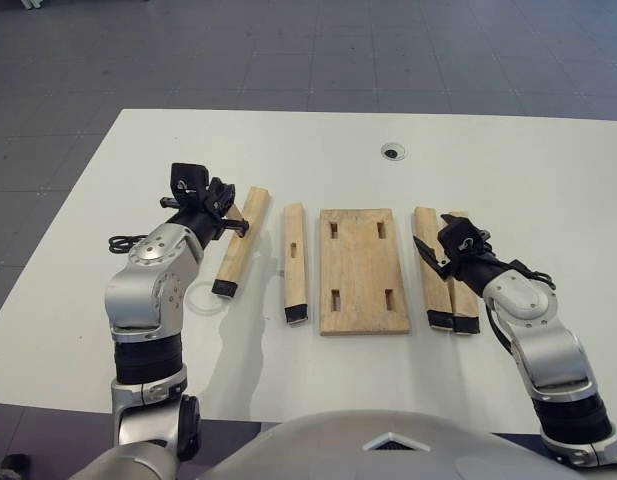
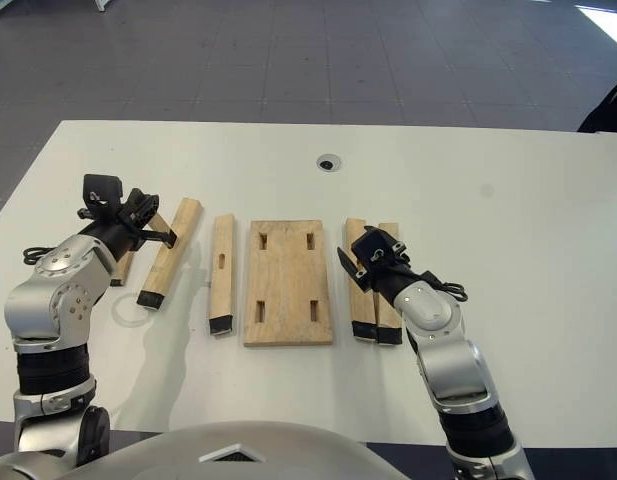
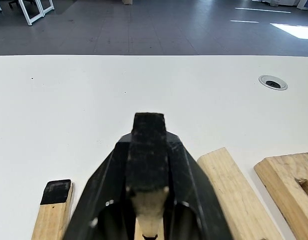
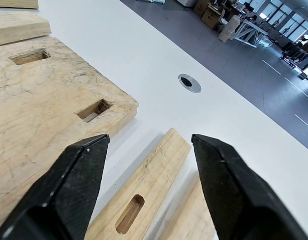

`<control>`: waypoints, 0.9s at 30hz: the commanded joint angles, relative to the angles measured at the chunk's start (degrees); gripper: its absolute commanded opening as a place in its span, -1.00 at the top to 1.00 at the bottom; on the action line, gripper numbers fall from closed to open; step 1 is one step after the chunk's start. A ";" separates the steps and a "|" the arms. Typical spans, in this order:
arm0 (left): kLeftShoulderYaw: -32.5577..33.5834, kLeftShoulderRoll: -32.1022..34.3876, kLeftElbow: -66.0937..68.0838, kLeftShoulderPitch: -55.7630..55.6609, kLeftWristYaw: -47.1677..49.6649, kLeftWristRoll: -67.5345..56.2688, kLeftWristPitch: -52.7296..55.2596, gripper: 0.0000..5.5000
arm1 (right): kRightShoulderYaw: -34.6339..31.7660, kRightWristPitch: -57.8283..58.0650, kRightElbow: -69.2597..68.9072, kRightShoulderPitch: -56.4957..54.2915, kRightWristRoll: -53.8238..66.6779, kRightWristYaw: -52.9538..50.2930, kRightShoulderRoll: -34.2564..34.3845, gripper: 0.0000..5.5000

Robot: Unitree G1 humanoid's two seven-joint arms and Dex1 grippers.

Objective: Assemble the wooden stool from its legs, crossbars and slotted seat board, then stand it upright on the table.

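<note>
Shut: left hand (image 3: pixel 149 134) | right hand (image 4: pixel 150 139) splayed above leg pair (image 1: pixel 446 296) | mid table (image 1: pixel 548 200)

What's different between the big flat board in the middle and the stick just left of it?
The seat board is wide, with four slots; the leg is narrow, with one slot and a black-capped near end. Both are pale wood lying flat on the table.
</note>
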 commanded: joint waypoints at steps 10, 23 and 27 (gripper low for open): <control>0.47 -0.66 6.44 -2.97 -0.28 -0.78 7.50 0.84 | 0.34 -0.19 -0.25 -0.20 -1.20 0.19 0.09 -0.10; 2.64 -0.57 2.89 -7.78 -0.43 -1.57 0.60 0.55 | 0.55 0.03 -0.79 0.88 -1.36 0.58 -0.04 -0.10; 4.48 0.69 -0.87 -7.95 -0.43 -2.49 2.94 0.29 | 0.30 0.23 -0.73 0.81 -1.32 0.63 -0.02 -0.10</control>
